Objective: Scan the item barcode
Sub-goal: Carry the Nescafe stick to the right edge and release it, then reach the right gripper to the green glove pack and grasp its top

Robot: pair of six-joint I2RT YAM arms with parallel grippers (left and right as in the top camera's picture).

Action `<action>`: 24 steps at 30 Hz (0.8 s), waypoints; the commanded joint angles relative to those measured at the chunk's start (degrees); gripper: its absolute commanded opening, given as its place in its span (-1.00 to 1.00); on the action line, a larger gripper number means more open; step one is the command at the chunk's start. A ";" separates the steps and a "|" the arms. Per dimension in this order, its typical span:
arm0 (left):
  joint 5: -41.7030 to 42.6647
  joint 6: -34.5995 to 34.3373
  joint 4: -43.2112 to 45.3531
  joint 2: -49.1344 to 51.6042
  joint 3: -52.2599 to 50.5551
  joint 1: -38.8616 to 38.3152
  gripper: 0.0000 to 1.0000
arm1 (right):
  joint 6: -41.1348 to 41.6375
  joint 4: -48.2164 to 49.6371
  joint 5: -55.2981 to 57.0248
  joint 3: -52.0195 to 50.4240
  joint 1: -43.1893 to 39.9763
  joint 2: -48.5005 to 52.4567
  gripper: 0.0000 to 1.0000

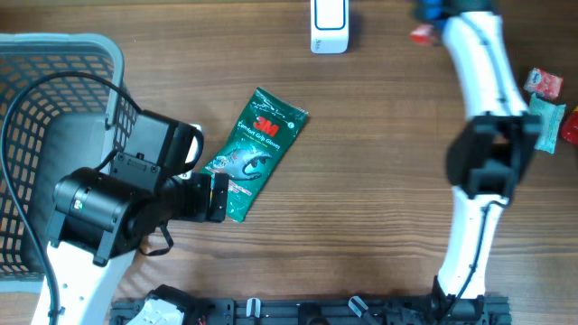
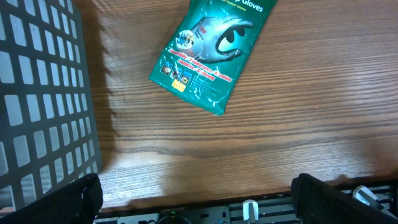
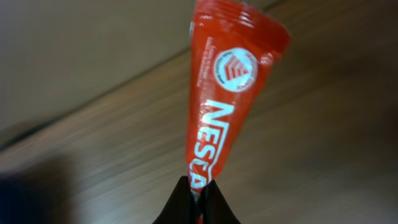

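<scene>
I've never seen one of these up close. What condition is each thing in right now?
Left gripper: open, holding nothing.
Nescafé sachet: pinched by one end.
Right gripper: shut on the Nescafé sachet.
3M gloves packet: lying flat on the table, print up, ungripped.
Basket: upright on the table.

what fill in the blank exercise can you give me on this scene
The right tool is shut on a ____ Nescafe sachet. The left tool hangs ____ above the table, holding nothing. The green packet lying flat on the table is labelled 3M Comfort Grip ____. The mesh basket stands at the overhead view's ____ edge.
Missing words: red; open; gloves; left.
</scene>
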 commanded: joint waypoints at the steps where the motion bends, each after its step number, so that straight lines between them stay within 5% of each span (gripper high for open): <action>1: 0.26 -0.55 0.13 -0.37 0.26 0.20 1.00 | -10.95 -2.08 7.98 0.17 -8.50 -1.75 -0.91; 9: 0.26 -0.55 0.15 -0.37 0.26 0.20 1.00 | -9.51 -0.96 5.97 -1.31 -23.08 2.86 -0.89; 12: 0.26 -0.55 0.13 -0.37 0.26 0.20 1.00 | -7.80 -3.69 3.17 -1.31 -25.55 4.48 -0.73; 16: 0.26 -0.52 0.13 -0.37 0.26 0.20 1.00 | 1.29 -11.32 2.78 -1.31 -26.40 4.87 -0.91; 17: 0.26 -0.55 0.13 -0.37 0.26 0.20 1.00 | 3.63 -12.33 2.73 -1.31 -26.40 4.87 -0.81; 18: 0.26 -0.55 0.15 -0.37 0.26 0.20 1.00 | 4.17 -12.79 2.10 -1.25 -26.36 4.79 0.36; 19: 0.26 -0.55 0.15 -0.37 0.26 0.20 1.00 | 3.52 -13.07 0.57 -1.22 -26.21 4.28 0.93; 24: 0.26 -0.55 0.15 -0.37 0.26 0.20 1.00 | 3.54 -16.44 -10.64 -1.18 -23.82 -1.22 0.99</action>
